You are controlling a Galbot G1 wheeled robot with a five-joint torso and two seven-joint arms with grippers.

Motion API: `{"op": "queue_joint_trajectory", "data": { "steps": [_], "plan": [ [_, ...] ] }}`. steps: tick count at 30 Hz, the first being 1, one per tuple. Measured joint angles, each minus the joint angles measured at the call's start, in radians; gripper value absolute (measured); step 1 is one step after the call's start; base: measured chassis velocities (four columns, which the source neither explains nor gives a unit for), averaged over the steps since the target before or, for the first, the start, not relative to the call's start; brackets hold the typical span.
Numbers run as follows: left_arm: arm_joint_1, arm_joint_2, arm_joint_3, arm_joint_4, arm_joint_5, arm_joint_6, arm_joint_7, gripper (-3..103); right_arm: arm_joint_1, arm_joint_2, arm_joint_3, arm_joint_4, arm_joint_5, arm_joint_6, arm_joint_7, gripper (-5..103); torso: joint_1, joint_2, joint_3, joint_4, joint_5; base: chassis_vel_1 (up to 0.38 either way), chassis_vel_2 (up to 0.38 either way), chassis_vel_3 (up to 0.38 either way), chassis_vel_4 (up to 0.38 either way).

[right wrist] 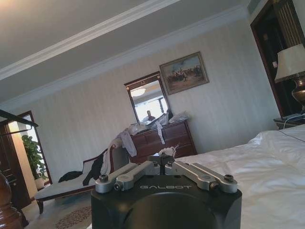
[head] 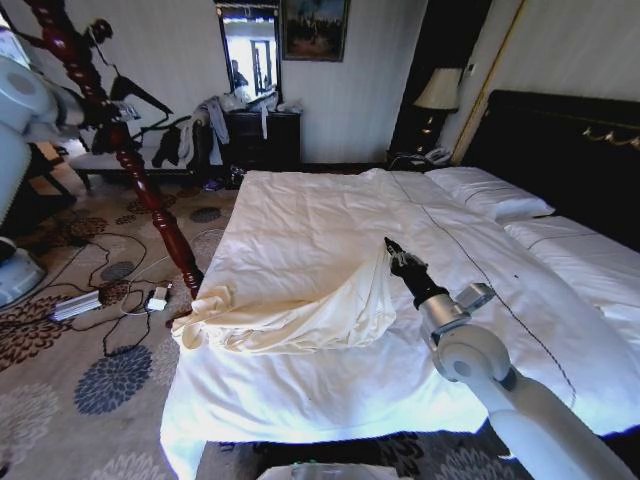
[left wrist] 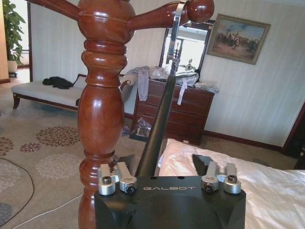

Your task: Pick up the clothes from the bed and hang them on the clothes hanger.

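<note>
The clothes (head: pixel 300 310), a soft, limp, light cream garment, are seen lifted at one edge from the bed (head: pixel 330 215) at frame centre, pinched by the right gripper (head: pixel 392 250), while the left gripper (left wrist: pixel 164 172) is spread around the hanger (left wrist: pixel 159 119), upper left.

The only word I can read is "GALBOT". It stands in pale letters on the black housing of my left gripper (left wrist: pixel 163 164), and the same word stands on the black housing of my right gripper (right wrist: pixel 166 159).
</note>
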Motion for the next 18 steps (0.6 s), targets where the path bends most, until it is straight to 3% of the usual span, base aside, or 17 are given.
{"op": "queue_joint_trajectory", "data": {
  "steps": [4,6,9,12,18],
  "plan": [
    [0.002,0.005,0.001,-0.01,-0.01,0.0,-0.003,56,0.0,0.0,0.001,0.001,0.0,0.0,0.001,0,0.0,0.0,0.0,-0.0001,-0.0001,0.0,0.0,0.0,0.0],
    [0.002,0.013,0.001,-0.021,-0.028,-0.001,-0.004,45,0.0,0.0,0.002,0.001,0.0,0.0,0.003,0,0.0,0.0,0.0,-0.0003,0.0001,0.0,0.0,0.0,0.0],
    [0.001,0.019,0.002,-0.027,-0.042,-0.001,-0.005,40,-0.001,0.0,0.003,0.002,0.0,0.0,0.004,0,0.0,0.0,0.0,-0.0001,-0.0001,0.0,0.0,0.0,0.0],
    [-0.001,0.028,0.003,-0.038,-0.053,-0.001,-0.002,24,-0.002,-0.001,0.003,0.004,-0.001,0.0,0.005,0,0.0,0.0,0.0,-0.0002,0.0,0.0,0.0,0.0,0.0],
    [-0.001,0.045,0.0,-0.062,-0.055,-0.002,0.016,18,-0.002,-0.001,0.003,0.004,-0.002,0.0,0.006,0,0.0,0.0,0.0,-0.0003,-0.0001,0.0,0.0,0.0,0.0]
  ]
}}
